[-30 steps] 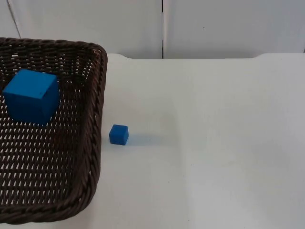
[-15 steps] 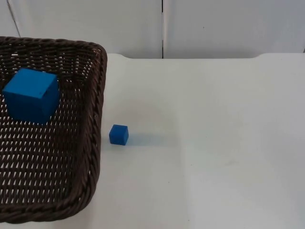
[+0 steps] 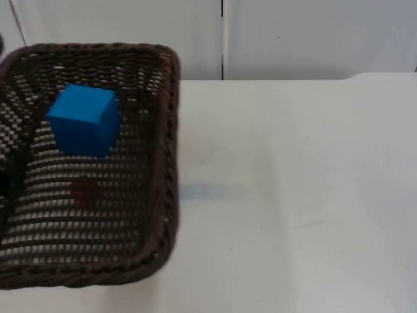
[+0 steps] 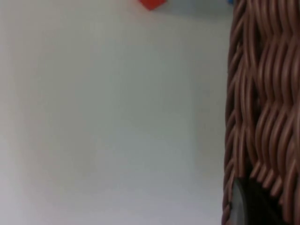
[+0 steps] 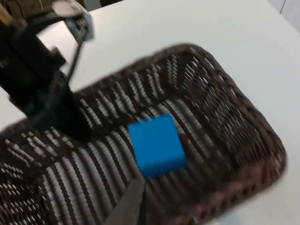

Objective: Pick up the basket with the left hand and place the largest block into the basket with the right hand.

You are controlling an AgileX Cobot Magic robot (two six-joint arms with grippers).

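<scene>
Sitting inside the basket [image 3: 166,130], on its woven floor: the large blue block [image 3: 83,120], upright, in the half nearer the wall [image 3: 313,36], closer to the far side than to the near rim, touching none of the four sides. Seen from the right wrist, same block mid-floor, one corner turned toward the camera.

Basket dark brown wicker, rectangular with rounded corners, at the table's [image 3: 293,195] left, its far rim overlapping the foot of the wall in the top view. Whether lifted off the table or resting on it, hard to say from above.

Left gripper [image 4: 247,206] clamped on the basket's rim: black fingertip pressed against the weave in the left wrist view, and in the right wrist view the left arm [image 5: 37,70] coming down onto the basket's side across from the camera.

Right gripper [image 5: 129,208] clear of the basket, out of the top view, pointing down toward the block without touching it. Apart or together: cannot tell.

Red block [image 4: 151,3] on the white table, well apart from the wicker in the left wrist view; a dim red also showing through the floor weave from above, near the basket's middle. Beside it, a sliver of blue at the rim's edge, too little to identify.
</scene>
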